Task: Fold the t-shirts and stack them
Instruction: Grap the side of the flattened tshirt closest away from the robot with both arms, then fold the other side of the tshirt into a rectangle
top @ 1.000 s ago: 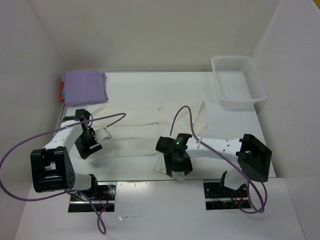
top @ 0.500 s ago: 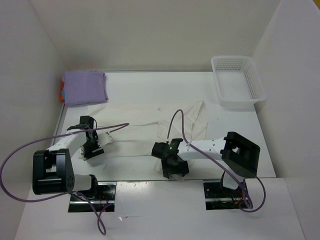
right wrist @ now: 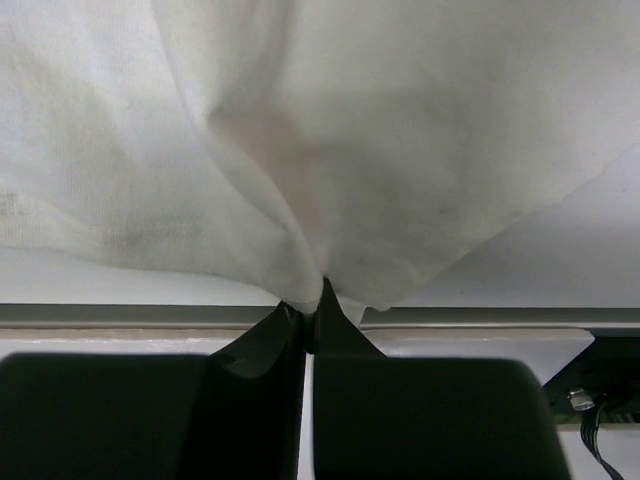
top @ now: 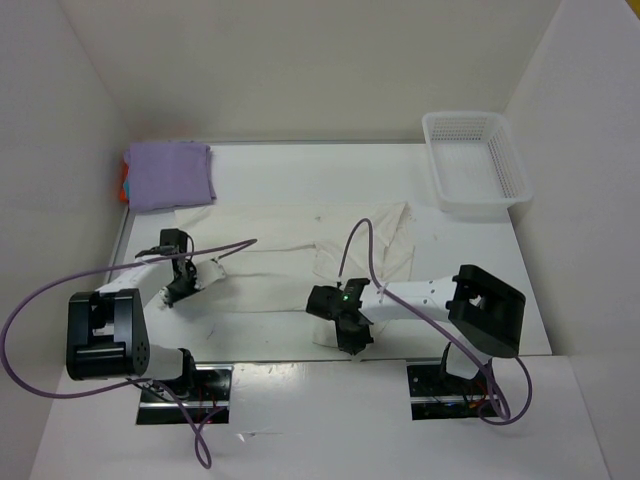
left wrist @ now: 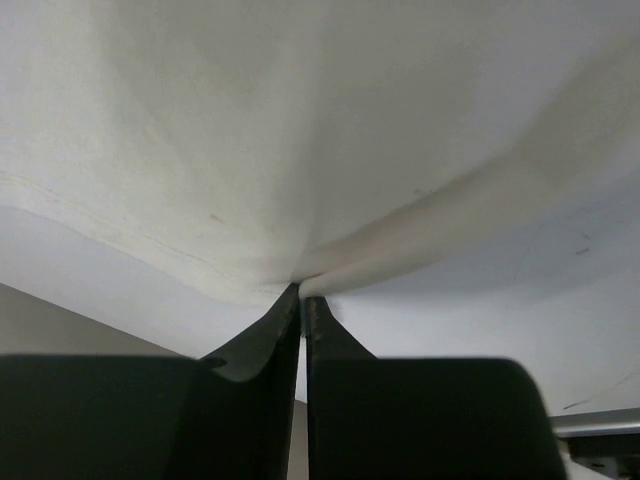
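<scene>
Pinching the off-white t-shirt (top: pixel 265 265), spread on the tabletop (top: pixel 300 180), left gripper (top: pixel 185 282) and right gripper (top: pixel 352 338) each clamp its near edge — light, limp cloth, likely to sag between holds.

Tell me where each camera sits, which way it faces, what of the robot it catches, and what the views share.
Top external: above and behind the arm bases, looking down on the table; both arms show, with the left gripper and right gripper.
Left wrist: on the left arm, looking along its shut fingers at the pinched edge of the off-white t-shirt.
Right wrist: on the right arm, looking along its shut fingers at bunched cloth.
Shared: all three show that shirt.
</scene>
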Available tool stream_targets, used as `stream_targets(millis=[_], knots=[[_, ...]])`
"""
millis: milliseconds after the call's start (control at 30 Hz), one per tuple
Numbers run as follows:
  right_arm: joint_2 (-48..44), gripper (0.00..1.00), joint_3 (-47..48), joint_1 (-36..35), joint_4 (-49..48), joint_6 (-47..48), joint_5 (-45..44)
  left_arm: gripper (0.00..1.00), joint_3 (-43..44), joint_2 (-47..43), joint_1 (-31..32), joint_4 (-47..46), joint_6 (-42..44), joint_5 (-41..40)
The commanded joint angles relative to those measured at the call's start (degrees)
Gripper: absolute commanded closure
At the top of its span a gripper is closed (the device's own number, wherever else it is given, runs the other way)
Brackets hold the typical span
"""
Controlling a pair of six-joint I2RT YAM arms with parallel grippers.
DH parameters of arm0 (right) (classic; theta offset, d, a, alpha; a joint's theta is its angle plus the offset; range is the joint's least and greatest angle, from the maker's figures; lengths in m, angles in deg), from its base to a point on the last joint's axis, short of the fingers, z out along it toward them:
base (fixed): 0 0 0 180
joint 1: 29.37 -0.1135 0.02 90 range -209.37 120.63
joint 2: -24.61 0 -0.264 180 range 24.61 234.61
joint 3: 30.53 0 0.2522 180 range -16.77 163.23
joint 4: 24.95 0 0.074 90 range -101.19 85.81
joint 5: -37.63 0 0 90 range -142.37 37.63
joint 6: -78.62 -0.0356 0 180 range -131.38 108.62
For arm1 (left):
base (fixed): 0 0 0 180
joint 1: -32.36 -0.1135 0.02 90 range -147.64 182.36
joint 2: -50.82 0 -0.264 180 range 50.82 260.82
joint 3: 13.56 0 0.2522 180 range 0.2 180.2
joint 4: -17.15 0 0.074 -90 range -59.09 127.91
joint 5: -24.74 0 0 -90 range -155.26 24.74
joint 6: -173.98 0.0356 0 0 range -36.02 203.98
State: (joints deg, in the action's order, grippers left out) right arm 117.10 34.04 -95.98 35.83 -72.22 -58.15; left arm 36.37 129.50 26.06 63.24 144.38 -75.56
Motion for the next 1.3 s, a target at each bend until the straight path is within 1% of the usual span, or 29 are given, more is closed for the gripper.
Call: stream_targets(millis=[0, 67, 133, 233, 333, 367, 400, 433, 467, 500, 567, 600, 667, 733, 833, 933, 1133, 1267], knots=[[-0.72, 1.00, 0.95, 0.08, 0.95, -1.74, -7.92, 0.93, 1.80, 1.13, -0.02, -1.22, -3.62, 7.92], [-2.74, 1.00, 3.06, 0.08, 2.97, -0.69, -9.33, 1.00, 2.86, -0.62, -0.02, 0.26, -4.15, 9.07], [-4.15, 1.00, 5.17, 0.78, 6.05, 0.10, -10.03, 1.00, 4.44, -2.55, -0.02, 1.32, -4.77, 9.69], [-7.31, 1.00, 7.64, 4.02, 9.66, 2.65, -11.36, 1.00, 7.60, -4.40, -1.16, 4.04, -4.77, 11.09], [-10.22, 1.00, 10.18, 9.73, 10.72, 8.53, -12.94, 1.00, 10.85, -4.41, -1.69, 5.81, -4.77, 11.10], [-10.22, 1.00, 11.06, 13.57, 10.72, 12.46, -13.46, 1.00, 11.56, -4.41, -1.69, 6.33, -4.77, 11.62], [-11.01, 1.00, 12.72, 15.52, 10.72, 14.76, -13.47, 1.00, 12.35, -3.88, -1.69, 6.33, -5.38, 11.62], [-11.01, 1.00, 13.70, 17.46, 9.24, 17.05, -13.47, 1.00, 13.14, -3.88, -1.69, 6.33, -5.38, 11.62], [-11.01, 1.00, 15.62, 21.74, 8.35, 21.59, -11.64, 1.00, 15.06, -2.14, -2.21, 6.33, -6.08, 11.62], [-10.49, 1.00, 16.42, 23.35, 6.78, 24.16, -11.10, 1.00, 16.12, -1.16, -2.22, 6.33, -6.09, 11.62], [-8.48, 1.00, 18.97, 26.08, 5.09, 28.12, -11.62, 1.00, 18.49, 2.69, -2.83, 6.33, -7.32, 10.84], [-5.42, 1.00, 22.29, 28.18, 5.09, 31.54, -12.93, 1.00, 20.77, 4.10, -3.53, 5.81, -8.19, 10.22], [-2.15, 1.00, 25.03, 29.60, 4.40, 34.72, -15.04, 1.00, 22.80, 8.31, -4.06, 5.02, -8.98, 9.61], [2.14, 1.00, 27.67, 31.70, 2.73, 39.10, -16.80, 1.00, 25.34, 10.70, -4.07, 4.15, -10.47, 8.99], [7.94, 1.00, 32.41, 33.73, 0.88, 42.81, -19.34, 1.00, 28.08, 14.74, -4.07, 3.61, -12.85, 8.47], [11.30, 1.00, 36.72, 35.05, -1.05, 44.83, -19.36, 1.00, 30.11, 17.82, -4.07, 2.91, -14.43, 7.32], [20.61, 1.00, 43.49, 35.06, -2.99, 47.04, -23.92, 1.00, 32.12, 22.39, -3.02, -0.43, -16.98, 3.37], [23.35, 1.00, 45.69, 35.06, -2.99, 47.04, -26.02, 1.00, 34.14, 24.67, -3.01, -0.43, -18.39, 2.84]])
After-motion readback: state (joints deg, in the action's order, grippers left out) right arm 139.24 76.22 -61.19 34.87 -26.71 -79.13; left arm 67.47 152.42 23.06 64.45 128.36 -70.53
